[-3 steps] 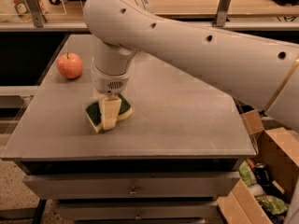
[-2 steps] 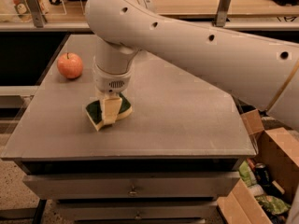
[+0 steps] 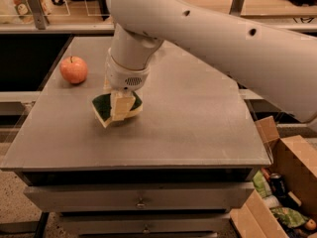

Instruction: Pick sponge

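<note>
Near the middle left of the frame, the sponge [image 3: 103, 105], tilted, with its dark green top facing up and left and its pale yellow foam along the lower edge. Held tight by the gripper [image 3: 122, 112], closed down on it from above. One pale finger across the front of the sponge, hiding its middle, so only the green left part and a bit on the right peek out. Lowest corner very close to the table [image 3: 198, 128]; cannot tell if touching or just above.

Up and to the left, a red and yellow apple [image 3: 74, 69], standing on the same grey table top with its stem up. Near the sponge but not touching it, with bare table between them.

From the top right corner down to the gripper, a big white arm [image 3: 223, 38] with small dark holes in its shell. Covers much of the far side of the table and hides what lies behind it.

Under the table top, two grey drawers [image 3: 141, 200], each with a small knob, both closed.

In the lower right corner, an open cardboard box [image 3: 297, 155] on the floor, just beside the table. Inside it, a dark can [image 3: 277, 183] and some green and white wrappers, mixed up together.

Along the top edge of the frame, a pale wooden shelf [image 3: 74, 15] behind the table, with a grey metal post [image 3: 34, 6] at the upper left.
</note>
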You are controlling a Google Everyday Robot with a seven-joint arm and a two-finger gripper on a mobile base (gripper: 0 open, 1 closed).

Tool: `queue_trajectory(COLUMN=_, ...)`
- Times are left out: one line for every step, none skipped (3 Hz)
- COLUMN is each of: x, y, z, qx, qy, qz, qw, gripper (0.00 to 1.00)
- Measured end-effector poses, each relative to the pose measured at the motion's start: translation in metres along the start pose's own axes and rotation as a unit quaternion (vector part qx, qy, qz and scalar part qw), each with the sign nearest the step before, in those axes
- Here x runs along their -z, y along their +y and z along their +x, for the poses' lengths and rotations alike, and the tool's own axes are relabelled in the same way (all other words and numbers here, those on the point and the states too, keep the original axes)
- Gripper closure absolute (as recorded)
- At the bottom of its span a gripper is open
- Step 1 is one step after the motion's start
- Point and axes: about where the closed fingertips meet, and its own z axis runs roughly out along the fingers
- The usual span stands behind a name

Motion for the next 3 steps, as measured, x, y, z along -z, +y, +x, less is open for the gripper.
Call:
queue_trajectory(x=0.041, y=0.004, z=-0.002, qx=-0.002, qy=-0.024, qz=0.019, qw=0.9995, gripper=1.00)
queue_trajectory(x=0.080, y=0.005, z=0.000, qx=-0.010, qy=-0.040, qz=0.044, qw=0.9982, gripper=1.00)
queue_trajectory(x=0.080, y=0.005, z=0.000, qx=-0.010, qy=-0.040, qz=0.044, qw=0.9982, gripper=1.00)
